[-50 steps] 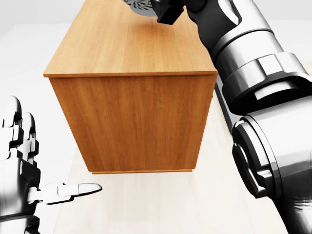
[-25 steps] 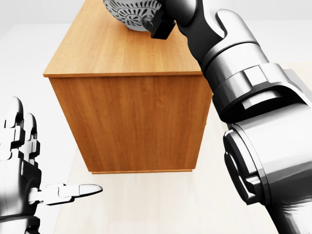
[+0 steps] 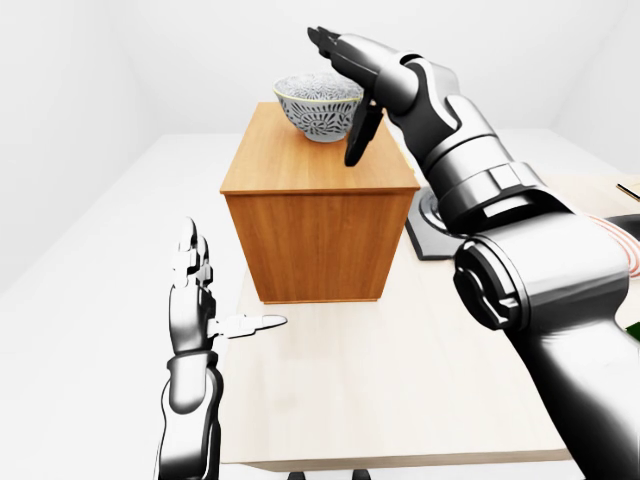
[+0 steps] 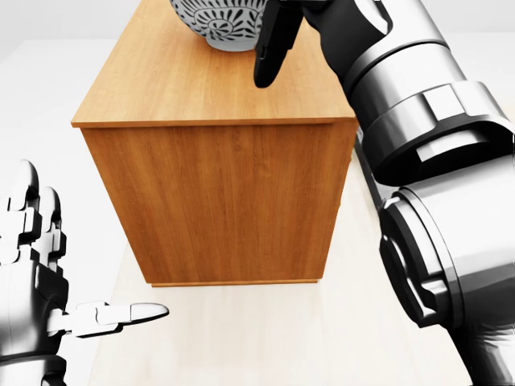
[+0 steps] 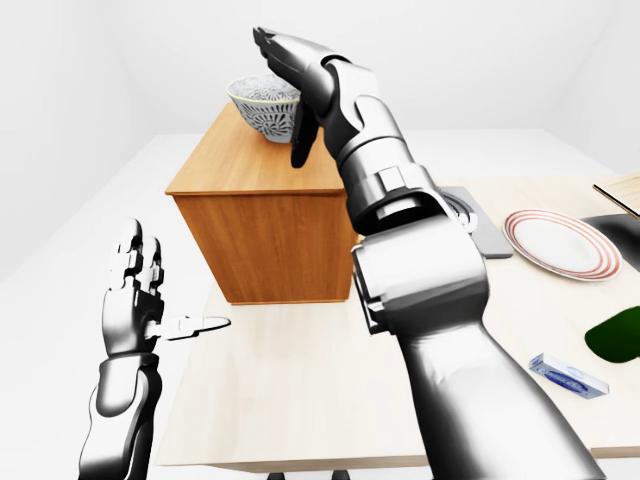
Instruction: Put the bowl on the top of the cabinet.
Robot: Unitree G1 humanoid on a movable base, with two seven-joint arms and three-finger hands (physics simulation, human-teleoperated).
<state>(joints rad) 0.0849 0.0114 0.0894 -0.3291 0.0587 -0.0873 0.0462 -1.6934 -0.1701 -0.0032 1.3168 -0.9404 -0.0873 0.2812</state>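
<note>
Your right hand (image 3: 352, 85) hangs with fingers spread, just beside the patterned bowl (image 3: 318, 106), gripping nothing. The bowl sits upright on top of the cabinet (image 3: 318, 200), so placement looks done. Below the cabinet, your left hand (image 3: 195, 300) idles, fingers splayed.

The bowl (image 3: 318, 106) sits on the top of the cabinet (image 3: 318, 215), toward its far end in the left-eye view. The cabinet stands on the table (image 3: 400, 380). The right hand (image 3: 350, 90) is over the cabinet top, just right of the bowl, fingers spread. The left hand (image 3: 195, 295) is left of the table, below the cabinet. In the right-eye view a plate (image 5: 557, 244) lies on the table, well right of the cabinet
</note>
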